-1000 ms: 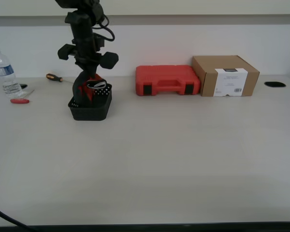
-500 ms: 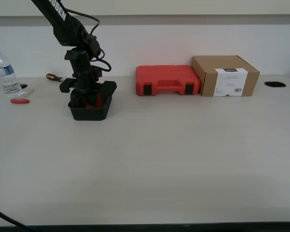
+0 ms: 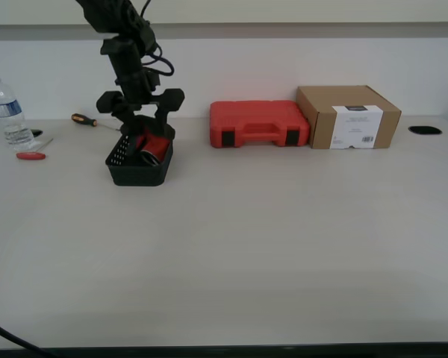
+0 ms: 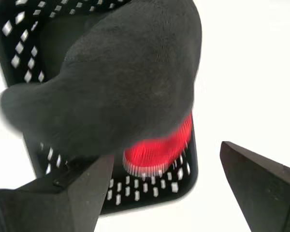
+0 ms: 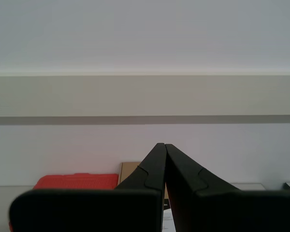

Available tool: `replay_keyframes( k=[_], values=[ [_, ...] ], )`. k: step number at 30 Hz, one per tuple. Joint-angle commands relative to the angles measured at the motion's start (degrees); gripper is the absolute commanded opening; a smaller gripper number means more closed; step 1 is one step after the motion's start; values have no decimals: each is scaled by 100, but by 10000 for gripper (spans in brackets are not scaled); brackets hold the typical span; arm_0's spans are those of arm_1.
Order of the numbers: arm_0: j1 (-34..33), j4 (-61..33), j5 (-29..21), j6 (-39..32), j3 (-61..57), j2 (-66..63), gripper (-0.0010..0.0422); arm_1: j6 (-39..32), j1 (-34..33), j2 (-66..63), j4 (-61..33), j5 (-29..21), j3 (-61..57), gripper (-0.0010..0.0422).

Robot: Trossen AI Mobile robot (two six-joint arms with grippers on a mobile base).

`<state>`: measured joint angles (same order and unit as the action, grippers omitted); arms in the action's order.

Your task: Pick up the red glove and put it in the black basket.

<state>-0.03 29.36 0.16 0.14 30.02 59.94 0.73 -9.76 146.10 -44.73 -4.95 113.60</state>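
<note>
red-cuffed dark work glove (image 3: 151, 145) lies in perforated black plastic basket (image 3: 138, 171) nr table's far edge; my first gripper (image 3: 140, 127) above it, jaws apart, empty; my second gripper (image 5: 165, 147) closed, empty.

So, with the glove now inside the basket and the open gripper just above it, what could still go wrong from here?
1. The red-cuffed dark glove lies bunched against one wall of the black basket, its cuff near rim height, so it might slump over the edge.
2. My first gripper is open right above the glove; if the fabric catches on a finger while the arm rises, it may be dragged out.
3. The basket looks light, so a bump could shift it on the table.
</note>
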Motion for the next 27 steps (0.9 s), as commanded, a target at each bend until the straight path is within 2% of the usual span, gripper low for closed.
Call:
replay_keyframes(
  k=[1, 3, 7, 8, 9, 11, 19, 27],
  values=[
    [2, 17, -2, -15, 2, 0, 0, 35, -7, -70, -492, -26, 564, 281],
    [2, -7, -2, -15, 2, 0, 0, 35, -9, -136, -713, -68, 920, 247],
    [4, -76, -2, -13, 9, 0, 0, -149, -35, -684, -1023, -330, 1759, 11],
    [4, -136, -2, -15, 9, 0, 0, -229, -37, -804, -1021, -330, 1762, -2],
    [2, -190, 0, -15, 2, 0, 0, -269, -44, -922, -1051, -330, 1757, 12],
    [4, -199, -2, -15, 2, 0, 0, -293, -70, -1056, -1237, -332, 1757, -4],
    [2, -247, -2, -15, 2, 0, 0, -118, -87, -1937, -1252, -341, 1757, 3],
    [2, -260, -2, -15, 2, 0, 0, -118, -85, -2057, -1167, -341, 1757, 1]
  ],
)
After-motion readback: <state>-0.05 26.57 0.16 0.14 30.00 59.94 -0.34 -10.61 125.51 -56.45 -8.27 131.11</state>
